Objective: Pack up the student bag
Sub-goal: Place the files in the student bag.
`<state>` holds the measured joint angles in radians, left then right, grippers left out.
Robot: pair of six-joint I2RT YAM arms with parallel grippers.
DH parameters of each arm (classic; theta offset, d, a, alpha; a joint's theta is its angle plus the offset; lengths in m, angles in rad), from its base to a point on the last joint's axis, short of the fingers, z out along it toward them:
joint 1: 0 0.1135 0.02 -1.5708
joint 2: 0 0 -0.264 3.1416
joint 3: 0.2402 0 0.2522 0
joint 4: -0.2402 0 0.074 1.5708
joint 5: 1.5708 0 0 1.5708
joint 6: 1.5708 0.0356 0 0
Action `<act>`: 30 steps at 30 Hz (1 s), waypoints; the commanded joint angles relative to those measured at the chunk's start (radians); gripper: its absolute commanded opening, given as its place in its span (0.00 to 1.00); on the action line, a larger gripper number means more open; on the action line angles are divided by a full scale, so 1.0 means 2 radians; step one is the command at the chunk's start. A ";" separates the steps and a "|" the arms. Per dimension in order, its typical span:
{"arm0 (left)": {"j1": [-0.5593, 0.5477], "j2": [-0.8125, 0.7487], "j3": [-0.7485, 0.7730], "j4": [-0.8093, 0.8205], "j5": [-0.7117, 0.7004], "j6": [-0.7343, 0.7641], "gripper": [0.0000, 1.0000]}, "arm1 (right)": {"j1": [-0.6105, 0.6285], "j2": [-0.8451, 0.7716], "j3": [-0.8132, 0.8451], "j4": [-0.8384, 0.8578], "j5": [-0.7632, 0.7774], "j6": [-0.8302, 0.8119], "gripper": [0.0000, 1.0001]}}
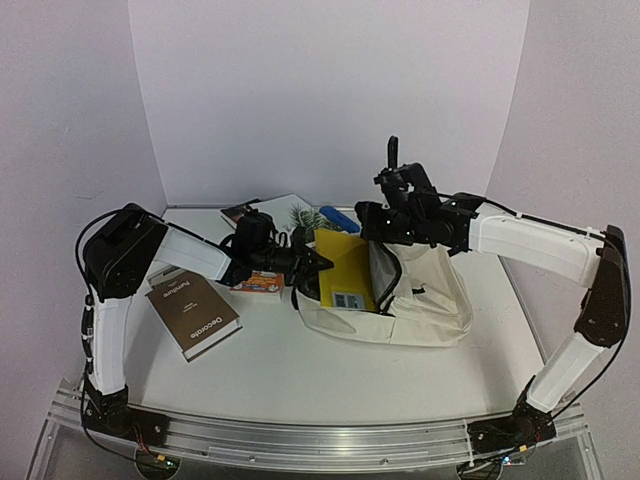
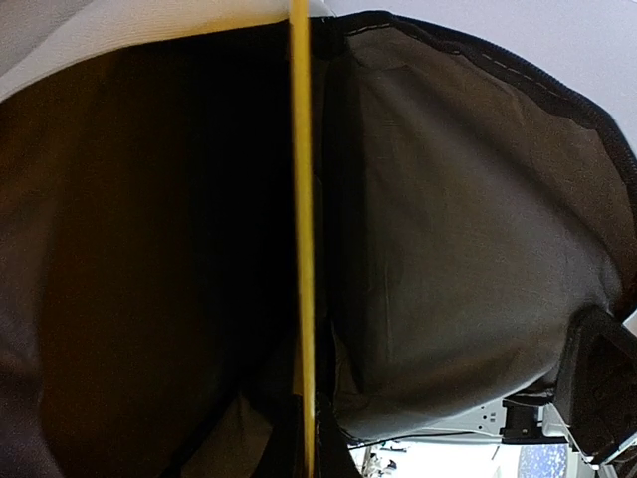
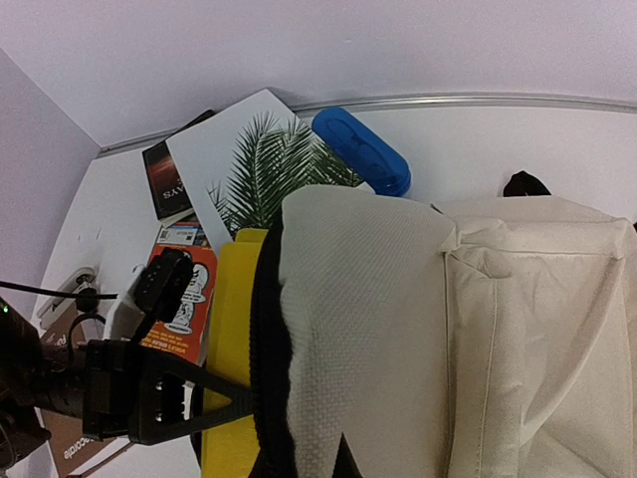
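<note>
Fabric of the large cream student bag (image 1: 430, 295), trimmed with black zipper lines and lined in dark grey, slumps on the white table (image 1: 300, 380) just right of its middle, closer to the far edge than to the near one, its mouth turned toward the left edge. A flat yellow book (image 1: 340, 262) stands upright in that mouth, partly inside, with a small pale label low on its cover. The right gripper (image 1: 378, 228) hangs over the top of the opening with its jaws closed on the bag's upper rim, and the cream cloth rises to it in a peak. Its own wrist view is partly filled by that cloth and shows the left gripper's fingers. The left gripper (image 1: 318, 262) reaches in from the left with its jaws closed narrow, its tips at the book's left edge where it meets the bag's black rim. Whether it pinches either one I cannot tell. From the left wrist the book is a thin yellow line running top to bottom against the grey lining. A brown hardcover book (image 1: 193, 315) lies flat near the table's left edge, and an orange printed booklet (image 1: 262, 283) lies just beside the left gripper. Along the far edge lie a white book with a palm-leaf picture (image 1: 300, 212), a dark book (image 1: 240, 212) partly under it, and a blue oblong case (image 1: 338, 217).
</note>
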<state>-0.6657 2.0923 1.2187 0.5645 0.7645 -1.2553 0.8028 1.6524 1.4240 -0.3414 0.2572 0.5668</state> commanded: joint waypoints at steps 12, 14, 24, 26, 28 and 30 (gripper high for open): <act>-0.035 0.070 0.116 -0.061 -0.021 0.043 0.00 | 0.005 -0.014 0.014 0.063 -0.029 0.002 0.00; -0.040 0.077 0.121 -0.071 -0.022 0.043 0.00 | 0.005 -0.011 0.016 0.064 -0.029 0.003 0.00; -0.060 0.107 0.176 -0.121 -0.034 0.062 0.00 | 0.005 0.001 0.021 0.068 -0.035 0.006 0.00; -0.061 0.114 0.189 -0.130 -0.036 0.065 0.01 | 0.006 0.003 0.020 0.069 -0.034 0.006 0.00; -0.061 0.118 0.193 -0.136 -0.035 0.064 0.04 | 0.006 0.003 0.017 0.069 -0.026 0.008 0.00; -0.061 0.110 0.184 -0.149 -0.040 0.074 0.09 | 0.006 -0.005 0.008 0.069 0.004 0.013 0.00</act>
<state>-0.7708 2.3028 1.5585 0.3270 0.7017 -1.1492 0.8032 1.6569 1.4239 -0.3153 0.2150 0.5746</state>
